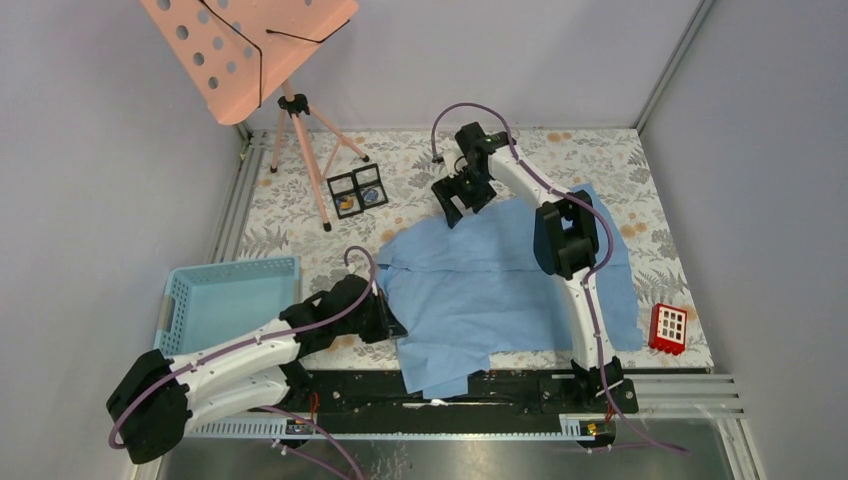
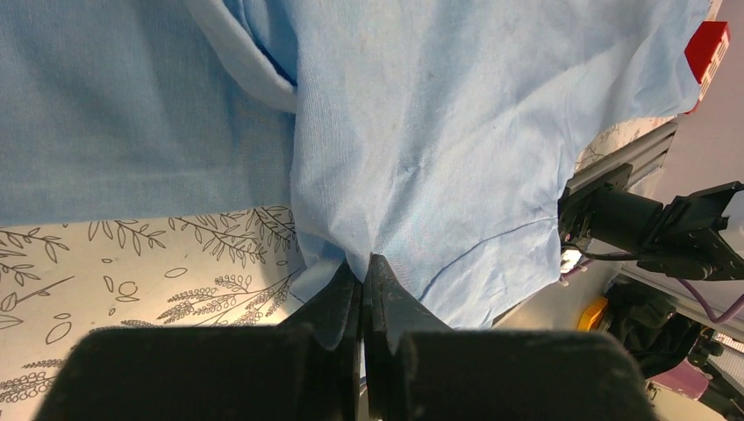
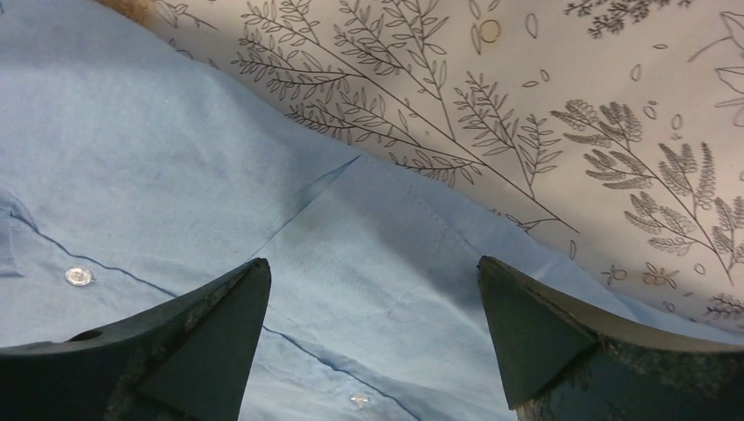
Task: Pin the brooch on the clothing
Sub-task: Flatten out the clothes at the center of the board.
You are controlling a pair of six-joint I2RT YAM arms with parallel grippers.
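Top external shows one light blue shirt [image 1: 500, 290] spread on the floral table [image 1: 600, 160], one basket [image 1: 180, 300] to its left, one red block [image 1: 668, 328] to its right; left wrist shows the left gripper [image 2: 361, 281] pinched tight on the shirt's edge; right wrist shows the right gripper [image 3: 370, 263] spread wide above the shirt, two buttons [image 3: 78, 276] showing.

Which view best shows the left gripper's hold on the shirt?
The left wrist view: the left gripper is shut on a fold of the shirt at its edge. The top view shows that gripper at the shirt's left edge, the pinch too small to see. The right wrist view shows shirt fabric but not this gripper.
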